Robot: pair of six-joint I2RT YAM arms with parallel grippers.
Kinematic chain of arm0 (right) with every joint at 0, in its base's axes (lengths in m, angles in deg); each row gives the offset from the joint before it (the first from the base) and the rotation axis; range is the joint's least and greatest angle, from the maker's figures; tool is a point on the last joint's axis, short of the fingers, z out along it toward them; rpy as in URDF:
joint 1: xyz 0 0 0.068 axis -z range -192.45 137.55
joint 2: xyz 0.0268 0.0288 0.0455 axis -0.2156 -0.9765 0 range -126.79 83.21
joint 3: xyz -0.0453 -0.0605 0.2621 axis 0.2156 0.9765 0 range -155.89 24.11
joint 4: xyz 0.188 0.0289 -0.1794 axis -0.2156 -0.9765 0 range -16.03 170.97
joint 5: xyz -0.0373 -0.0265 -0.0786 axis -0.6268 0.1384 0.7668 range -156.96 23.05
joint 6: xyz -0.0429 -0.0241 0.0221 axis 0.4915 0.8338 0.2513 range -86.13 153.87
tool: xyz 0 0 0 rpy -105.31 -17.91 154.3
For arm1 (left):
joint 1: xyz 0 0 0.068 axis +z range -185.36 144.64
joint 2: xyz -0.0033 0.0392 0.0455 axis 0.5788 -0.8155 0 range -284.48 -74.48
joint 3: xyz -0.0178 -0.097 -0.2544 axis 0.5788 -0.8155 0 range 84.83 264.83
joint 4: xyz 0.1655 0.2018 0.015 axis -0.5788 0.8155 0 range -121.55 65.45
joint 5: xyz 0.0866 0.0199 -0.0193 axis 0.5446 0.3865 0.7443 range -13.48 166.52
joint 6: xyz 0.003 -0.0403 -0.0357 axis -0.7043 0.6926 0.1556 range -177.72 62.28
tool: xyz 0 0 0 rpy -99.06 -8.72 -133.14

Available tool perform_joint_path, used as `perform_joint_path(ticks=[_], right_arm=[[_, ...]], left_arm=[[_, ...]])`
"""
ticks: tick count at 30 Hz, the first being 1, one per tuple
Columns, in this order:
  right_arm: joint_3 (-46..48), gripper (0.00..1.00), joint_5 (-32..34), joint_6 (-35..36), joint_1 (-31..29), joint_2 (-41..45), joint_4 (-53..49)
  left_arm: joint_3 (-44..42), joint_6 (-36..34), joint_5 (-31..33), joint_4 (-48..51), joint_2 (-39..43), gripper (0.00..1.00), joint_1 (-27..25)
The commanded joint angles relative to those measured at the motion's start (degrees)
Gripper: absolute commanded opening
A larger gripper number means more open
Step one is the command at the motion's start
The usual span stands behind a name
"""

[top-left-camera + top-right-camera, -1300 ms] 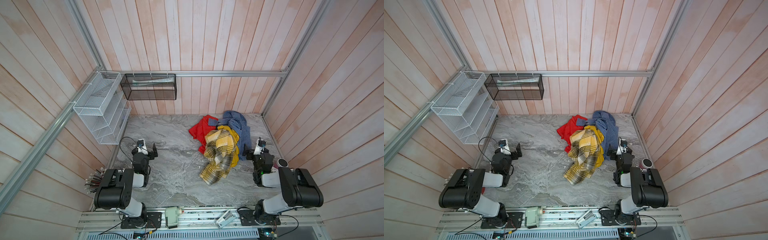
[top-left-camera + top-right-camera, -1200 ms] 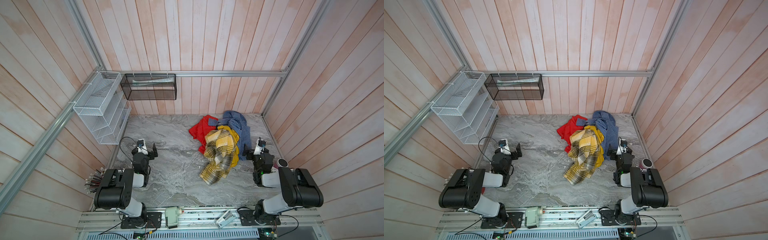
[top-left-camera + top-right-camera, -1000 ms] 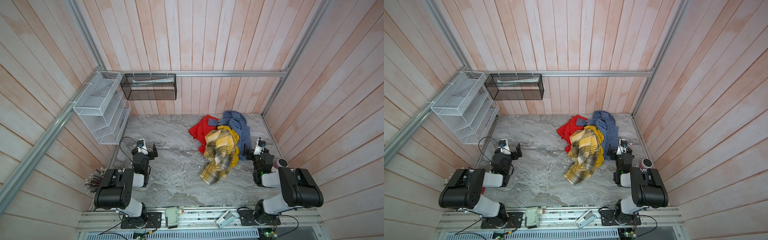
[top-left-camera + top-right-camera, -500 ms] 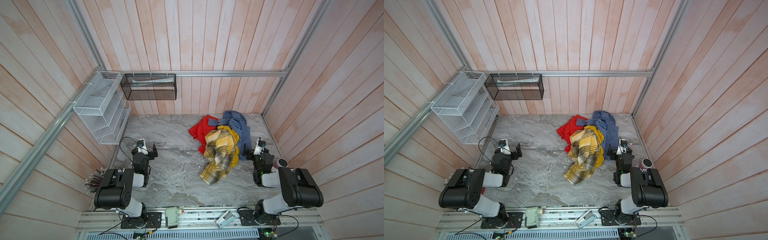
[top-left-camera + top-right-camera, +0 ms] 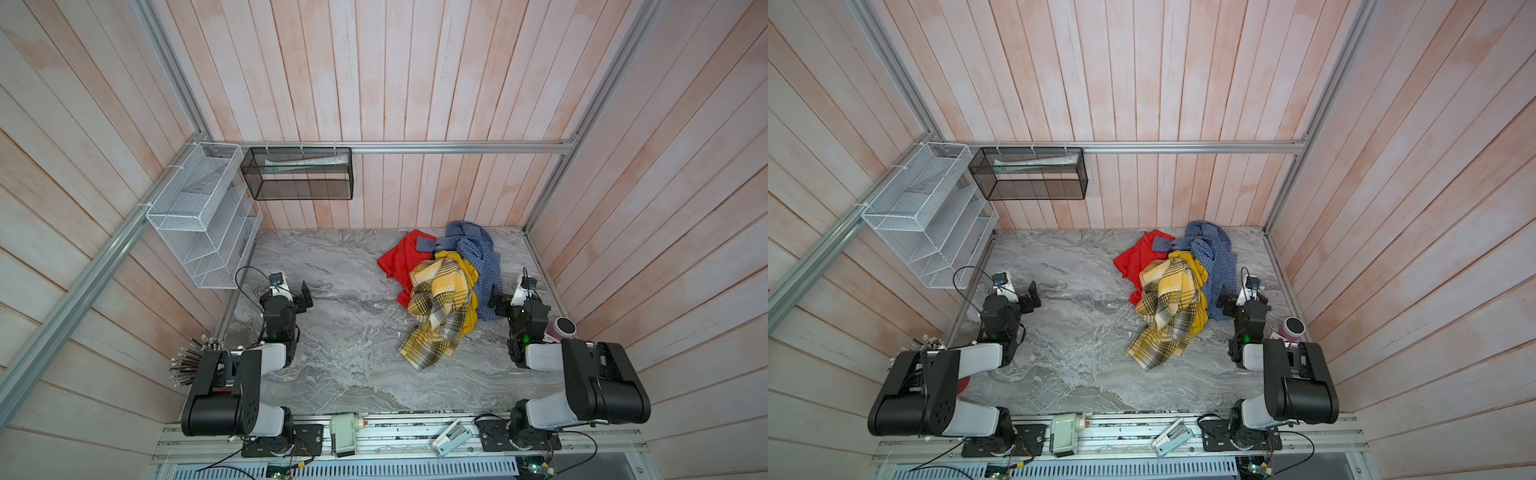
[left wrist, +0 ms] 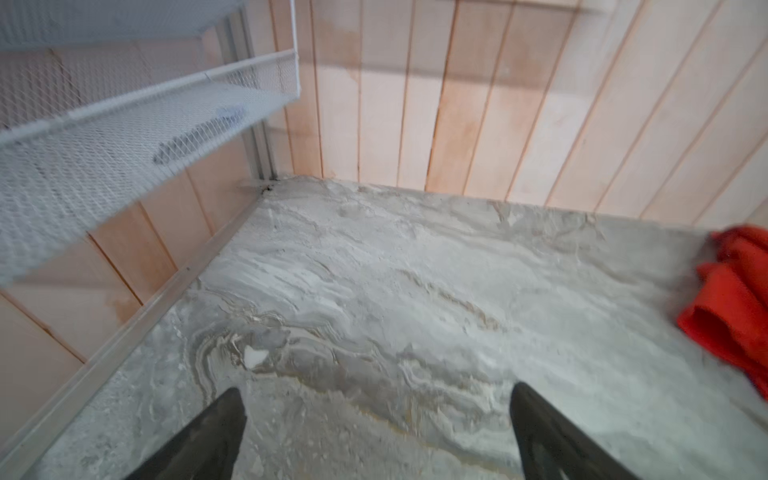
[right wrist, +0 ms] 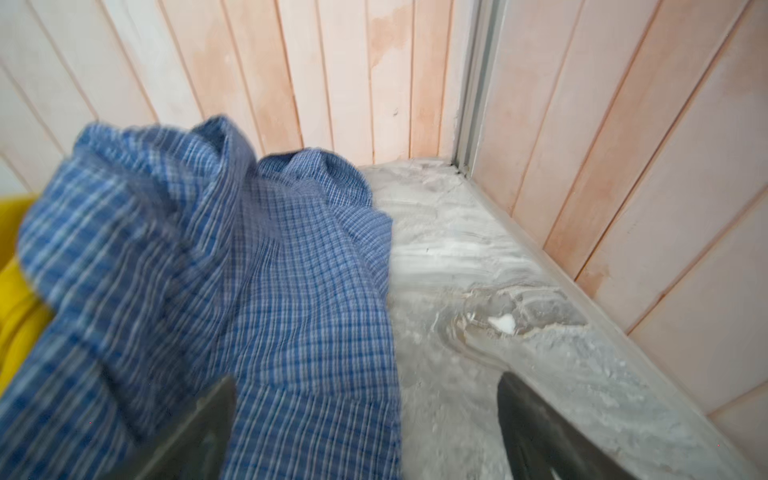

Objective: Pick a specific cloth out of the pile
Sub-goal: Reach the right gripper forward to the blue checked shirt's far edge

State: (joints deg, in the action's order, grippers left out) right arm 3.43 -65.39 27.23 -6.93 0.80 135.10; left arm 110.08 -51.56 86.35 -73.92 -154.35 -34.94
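Blue gingham cloth [image 5: 484,266] flanks the pile [image 5: 440,291], just beside the right hand [image 5: 517,296].

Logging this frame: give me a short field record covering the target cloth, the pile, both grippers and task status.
target: blue checked cloth, on the pile's far right side, against the yellow cloths
pile contents: red cloth, plain yellow cloth, yellow plaid cloth on top
surface: marble table
left gripper: jaws open, empty, over bare table
right gripper: jaws open, empty, at the blue cloth's edge
status: nothing grasped yet
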Motion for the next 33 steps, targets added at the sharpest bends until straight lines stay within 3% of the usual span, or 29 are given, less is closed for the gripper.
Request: perform_joint_path(ticks=[1, 7, 13, 19, 27, 33], right_arm=[[-9.4, 0.97, -5.8, -8.7, 4.3, 5.0, -20.2], [-16.9, 0.96, -17.0, -13.9, 6.3, 7.4, -33.7], [-26.4, 0.82, -27.4, -15.0, 8.4, -3.6, -46.7], [-31.7, 0.77, -29.6, -14.9, 8.5, -12.2, -50.9], [-34.5, 0.75, -30.4, -16.9, 8.5, -16.2, -48.9], [-45.7, 0.75, -29.4, -15.9, 8.2, -23.8, -52.1]], left_arm=[[4.6, 7.0, 1.9, 16.1, 6.0, 1.0, -0.2], [-1.6, 15.4, -1.3, 14.6, 12.3, 1.0, -2.1], [-0.2, 10.1, 4.3, 17.8, 13.7, 1.0, -6.6], [-1.1, 10.9, 3.7, 17.4, 14.4, 1.0, -6.8], [-2.0, 9.7, 5.3, 18.0, 15.9, 1.0, -6.8], [-2.5, 9.7, 5.5, 18.2, 16.7, 1.0, -6.8]])
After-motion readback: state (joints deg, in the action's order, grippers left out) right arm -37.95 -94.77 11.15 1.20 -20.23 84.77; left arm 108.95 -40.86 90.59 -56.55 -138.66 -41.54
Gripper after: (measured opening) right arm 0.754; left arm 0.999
